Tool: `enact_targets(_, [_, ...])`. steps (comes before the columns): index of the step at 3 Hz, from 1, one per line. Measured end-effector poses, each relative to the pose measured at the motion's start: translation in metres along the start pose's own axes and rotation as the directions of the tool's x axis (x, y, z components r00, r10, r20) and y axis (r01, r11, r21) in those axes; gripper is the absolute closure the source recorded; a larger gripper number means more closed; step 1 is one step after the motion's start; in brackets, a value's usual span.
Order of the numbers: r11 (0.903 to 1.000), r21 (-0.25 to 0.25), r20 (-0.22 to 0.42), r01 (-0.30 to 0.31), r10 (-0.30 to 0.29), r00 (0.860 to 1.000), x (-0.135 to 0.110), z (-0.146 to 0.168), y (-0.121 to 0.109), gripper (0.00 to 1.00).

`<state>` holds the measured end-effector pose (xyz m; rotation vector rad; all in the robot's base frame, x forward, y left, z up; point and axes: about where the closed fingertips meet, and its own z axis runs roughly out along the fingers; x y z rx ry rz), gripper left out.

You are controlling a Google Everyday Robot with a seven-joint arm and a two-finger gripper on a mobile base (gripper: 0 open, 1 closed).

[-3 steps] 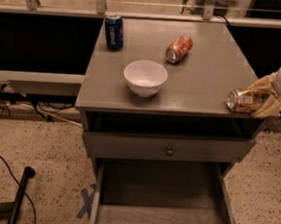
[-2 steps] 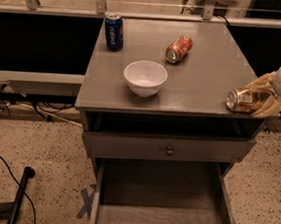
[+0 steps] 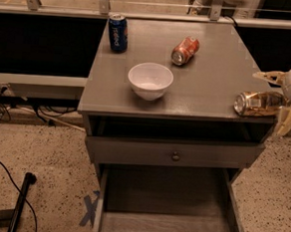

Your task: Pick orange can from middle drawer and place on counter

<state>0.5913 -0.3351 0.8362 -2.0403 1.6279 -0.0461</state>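
Observation:
The orange can (image 3: 258, 103) lies on its side at the front right edge of the counter (image 3: 216, 68), silvery end facing left. My gripper (image 3: 278, 99) reaches in from the right with its fingers spread, one finger (image 3: 268, 75) above the can and the other below it, apart from the can's sides. It is open. The middle drawer (image 3: 164, 201) is pulled out at the bottom of the view and its grey floor shows nothing in it.
A white bowl (image 3: 150, 80) stands mid-counter. A blue Pepsi can (image 3: 117, 32) stands upright at the back left. A red-orange can (image 3: 184, 50) lies on its side behind the bowl. A closed drawer front with a knob (image 3: 175, 156) sits above the open drawer.
My gripper's fingers have spread apart and let go of the orange can, which now rests on the counter's right edge.

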Motion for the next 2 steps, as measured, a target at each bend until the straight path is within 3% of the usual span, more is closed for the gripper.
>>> enact_targets(1, [0.9978, 0.059, -0.005, -0.032, 0.032, 0.999, 0.0058, -0.0070, 0.0041, 0.00])
enact_targets(2, [0.9970, 0.069, -0.008, -0.036, 0.036, 0.999, 0.0087, -0.0066, 0.0036, 0.00])
